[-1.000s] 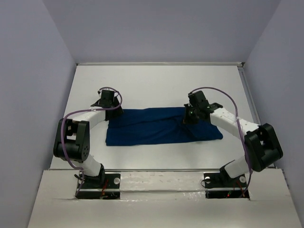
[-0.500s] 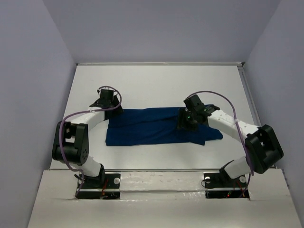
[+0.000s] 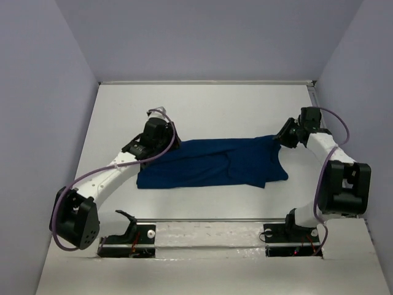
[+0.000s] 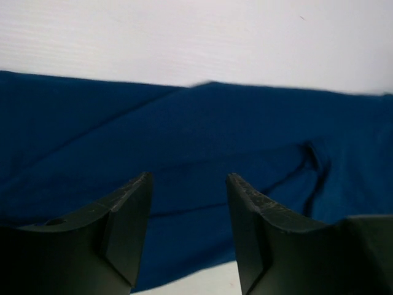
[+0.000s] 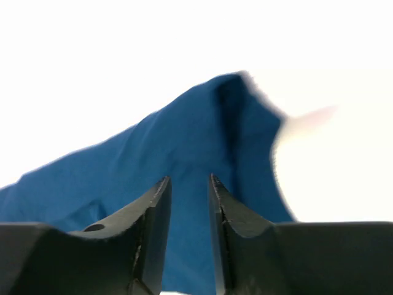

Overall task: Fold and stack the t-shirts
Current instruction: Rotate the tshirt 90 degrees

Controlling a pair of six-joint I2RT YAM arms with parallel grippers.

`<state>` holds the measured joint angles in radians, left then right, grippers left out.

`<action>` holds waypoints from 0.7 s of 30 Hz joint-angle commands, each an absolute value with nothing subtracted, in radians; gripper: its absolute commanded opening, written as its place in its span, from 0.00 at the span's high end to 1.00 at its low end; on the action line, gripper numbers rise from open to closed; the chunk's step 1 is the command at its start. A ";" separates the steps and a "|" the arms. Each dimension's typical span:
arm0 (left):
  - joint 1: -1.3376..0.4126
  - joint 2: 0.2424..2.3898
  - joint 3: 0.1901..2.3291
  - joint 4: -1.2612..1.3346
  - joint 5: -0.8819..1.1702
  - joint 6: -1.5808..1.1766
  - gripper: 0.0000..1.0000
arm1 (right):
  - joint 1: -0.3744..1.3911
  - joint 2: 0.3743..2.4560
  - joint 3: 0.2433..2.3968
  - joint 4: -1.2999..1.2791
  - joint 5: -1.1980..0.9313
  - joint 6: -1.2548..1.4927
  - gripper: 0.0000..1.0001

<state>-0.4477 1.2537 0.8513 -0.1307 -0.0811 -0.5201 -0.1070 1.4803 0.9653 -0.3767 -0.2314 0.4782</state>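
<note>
The dark navy t-shirt point(image 3: 209, 163) lies as a long folded strip across the middle of the white table point(image 3: 202, 110). Its print is hidden. A flap lies over its right end. My left gripper point(image 3: 167, 145) hovers over the shirt's left part; in the left wrist view the gripper point(image 4: 187, 178) is open and empty above the blue cloth point(image 4: 184, 123). My right gripper point(image 3: 281, 136) is at the shirt's far right corner. In the right wrist view the gripper point(image 5: 189, 178) has its jaws a narrow gap apart, with blue cloth point(image 5: 184, 141) behind them rising to a peak.
Lavender walls point(image 3: 55, 92) close in the table on the left, back and right. A metal rail point(image 3: 215, 226) runs along the near edge between the two arm bases.
My right gripper has swung from right of the shirt's middle out to its far right corner, leaving a flap at the right end. My left arm has risen and moved right, away from the shirt's far left corner.
</note>
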 commanded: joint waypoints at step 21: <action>-0.741 1.468 0.727 0.064 -0.023 -0.689 0.52 | -0.186 1.664 0.904 -0.086 -0.402 0.499 0.63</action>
<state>-0.7341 1.4509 0.7368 0.0116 -0.0315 -0.6804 -0.1829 1.6505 0.9302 -0.1631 -0.3676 0.4942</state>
